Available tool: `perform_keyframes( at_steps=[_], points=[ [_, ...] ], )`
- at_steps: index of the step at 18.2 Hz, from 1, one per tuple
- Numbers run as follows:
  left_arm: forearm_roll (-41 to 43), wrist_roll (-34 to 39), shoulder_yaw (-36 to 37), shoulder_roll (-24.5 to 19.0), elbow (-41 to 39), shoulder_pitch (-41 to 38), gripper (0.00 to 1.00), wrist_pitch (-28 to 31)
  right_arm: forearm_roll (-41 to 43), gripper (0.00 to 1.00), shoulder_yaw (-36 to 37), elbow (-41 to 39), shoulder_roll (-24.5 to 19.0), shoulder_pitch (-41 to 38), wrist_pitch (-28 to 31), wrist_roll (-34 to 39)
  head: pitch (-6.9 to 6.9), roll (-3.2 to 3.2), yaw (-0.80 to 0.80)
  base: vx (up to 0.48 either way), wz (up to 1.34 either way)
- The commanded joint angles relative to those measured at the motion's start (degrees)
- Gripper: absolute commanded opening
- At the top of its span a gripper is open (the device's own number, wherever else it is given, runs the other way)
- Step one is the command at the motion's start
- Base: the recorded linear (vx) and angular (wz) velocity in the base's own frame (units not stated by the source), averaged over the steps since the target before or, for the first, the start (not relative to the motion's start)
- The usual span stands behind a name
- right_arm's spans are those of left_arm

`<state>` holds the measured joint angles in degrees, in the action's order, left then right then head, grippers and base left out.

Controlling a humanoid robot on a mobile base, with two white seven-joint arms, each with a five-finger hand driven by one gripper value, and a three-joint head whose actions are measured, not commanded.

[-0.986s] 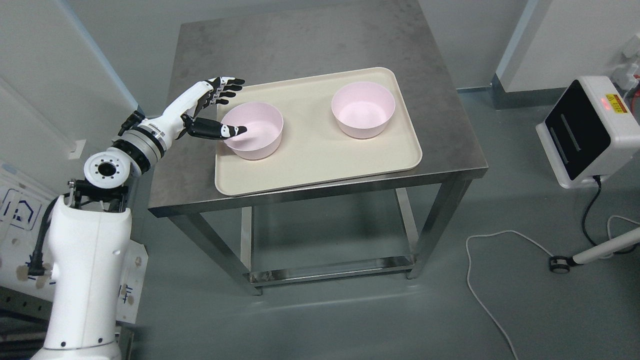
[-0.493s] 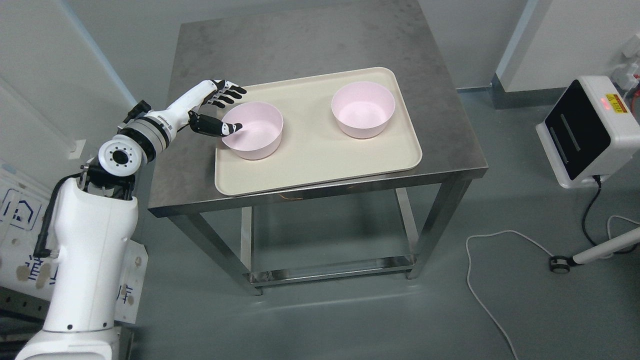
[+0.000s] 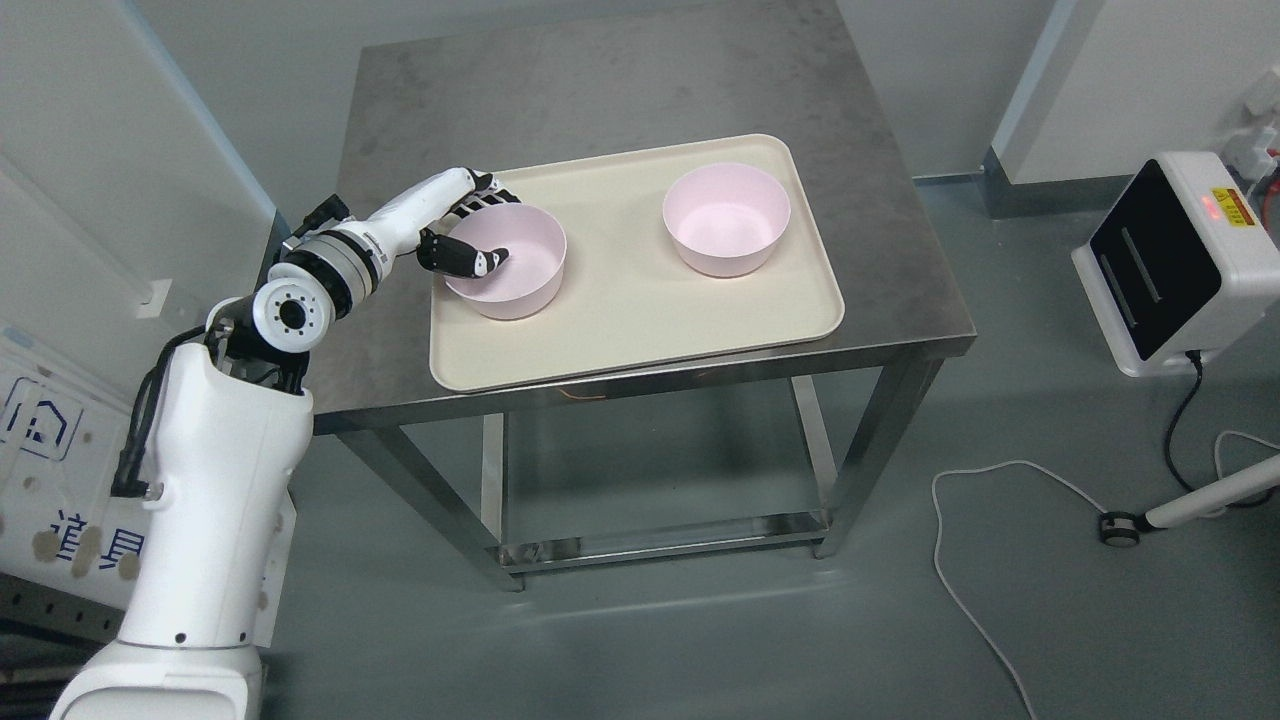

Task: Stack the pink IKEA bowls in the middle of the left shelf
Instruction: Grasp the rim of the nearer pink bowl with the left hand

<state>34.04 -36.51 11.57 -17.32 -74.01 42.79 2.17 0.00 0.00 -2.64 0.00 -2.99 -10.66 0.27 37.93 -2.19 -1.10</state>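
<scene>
Two pink bowls stand upright on a cream tray [image 3: 640,335] on a steel table [image 3: 600,80]. The left bowl [image 3: 525,275] is near the tray's left edge and the right bowl [image 3: 727,215] is near its far right. My left hand [image 3: 478,225] is at the left bowl's left rim. Its thumb [image 3: 480,261] is inside the bowl and its fingers [image 3: 487,192] curl around the outside of the wall, closed on the rim. The bowl rests on the tray. My right arm is out of view.
A white device with a black front [image 3: 1170,260] stands on the floor at the right, with a white cable [image 3: 960,560] lying beside it. A light wall panel [image 3: 90,150] is close to my left arm. No shelf shows.
My left hand has come down and moved right onto the left bowl's rim, and its spread fingers have closed around the wall with the thumb inside. Both bowls have stayed in place.
</scene>
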Motion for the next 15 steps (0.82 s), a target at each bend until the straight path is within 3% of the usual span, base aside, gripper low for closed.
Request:
perform_keyframes(
  at_steps=[1, 7, 10, 13, 15],
  points=[
    [2.4, 0.5, 1.4, 2.7, 2.6, 0.5, 0.22, -3.7, -0.4, 1.0, 0.5, 0.0, 1.0, 0.0, 0.0, 0.0, 0.0, 0.0, 0.0, 0.0, 0.0],
    [2.4, 1.0, -0.2, 2.7, 2.7, 1.2, 0.03, -6.9, -0.4, 1.0, 0.6, 0.0, 1.0, 0.0, 0.0, 0.0, 0.0, 0.0, 0.0, 0.0, 0.0],
    [2.1, 1.3, -1.3, 3.7, 2.6, 3.2, 0.01, -7.9, -0.4, 1.0, 0.6, 0.0, 1.0, 0.0, 0.0, 0.0, 0.0, 0.0, 0.0, 0.0, 0.0],
    [1.8, -0.1, -1.5, 7.5, 2.5, 7.9, 0.0, -7.4, -0.4, 1.0, 0.6, 0.0, 1.0, 0.0, 0.0, 0.0, 0.0, 0.0, 0.0, 0.0, 0.0],
    [1.7, -1.3, -1.0, 13.0, 2.6, 11.3, 0.0, -7.3, -0.4, 1.0, 0.6, 0.0, 1.0, 0.0, 0.0, 0.0, 0.0, 0.0, 0.0, 0.0, 0.0]
  ],
)
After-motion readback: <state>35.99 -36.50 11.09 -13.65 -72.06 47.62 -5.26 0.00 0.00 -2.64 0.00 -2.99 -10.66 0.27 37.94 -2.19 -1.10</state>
